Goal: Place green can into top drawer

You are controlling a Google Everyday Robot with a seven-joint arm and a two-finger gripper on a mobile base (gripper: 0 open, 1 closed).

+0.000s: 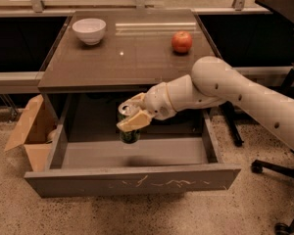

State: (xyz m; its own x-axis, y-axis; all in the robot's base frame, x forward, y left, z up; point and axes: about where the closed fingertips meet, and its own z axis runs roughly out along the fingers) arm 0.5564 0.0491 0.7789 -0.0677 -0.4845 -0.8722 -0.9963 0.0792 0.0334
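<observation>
Green can [129,135] hung upright over the open top drawer [137,181], clear of the table's [127,67] front edge, with my gripper [132,117] closed tight around its upper half.

Looking down from front, fairly near, onto desk [137,58] and top drawer [132,180]; end effector [130,117] gripping green can [129,135] above it, mid-frame.

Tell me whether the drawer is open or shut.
Open. The drawer is pulled out from under the table, its floor showing; the gripper holds the green can above it.
</observation>
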